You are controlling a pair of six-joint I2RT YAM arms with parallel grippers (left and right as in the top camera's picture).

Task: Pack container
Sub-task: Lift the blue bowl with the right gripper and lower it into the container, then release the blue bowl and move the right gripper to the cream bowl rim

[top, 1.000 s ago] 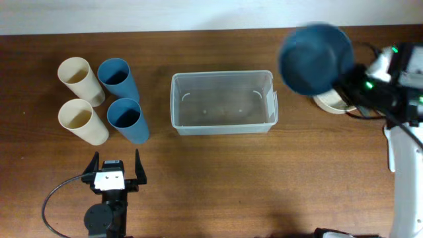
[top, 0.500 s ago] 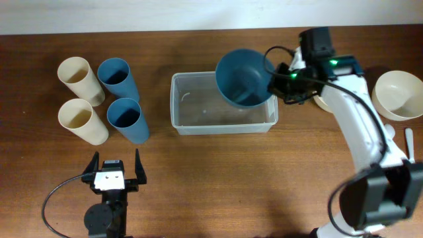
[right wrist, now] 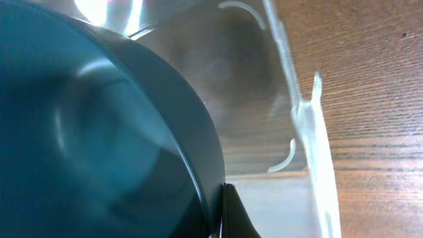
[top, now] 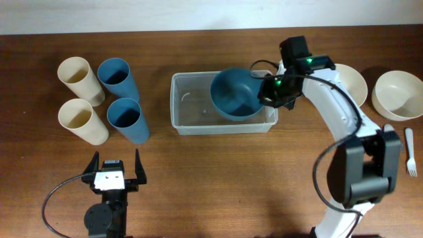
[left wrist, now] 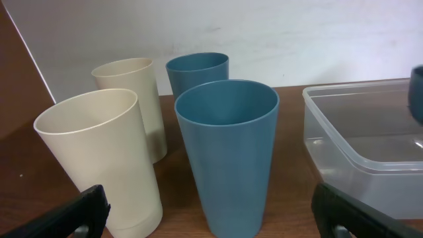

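Findings: the container (top: 192, 109) is sitting at the centre of the desk (top: 218, 178), its long side running from 9 to 3 o'clock. The right tool (top: 266, 90) is clamping tight on the 3 o'clock rim of a blue bowl (top: 232, 92). The bowl is tilting inside the container's 3 o'clock half; whether it is touching the container's floor cannot be told. The left tool (top: 116, 162) is standing fully open and empty at the container's 7 o'clock, well apart from it. Two cream cups (top: 78, 74) and two blue cups (top: 117, 76) are standing upright in a square group at the container's 9 o'clock. Two cream bowls (top: 400, 94) are lying at its 3 o'clock, one partly hidden behind the right arm (top: 344, 119). A white fork (top: 410, 151) is lying just beside them at 5 o'clock.
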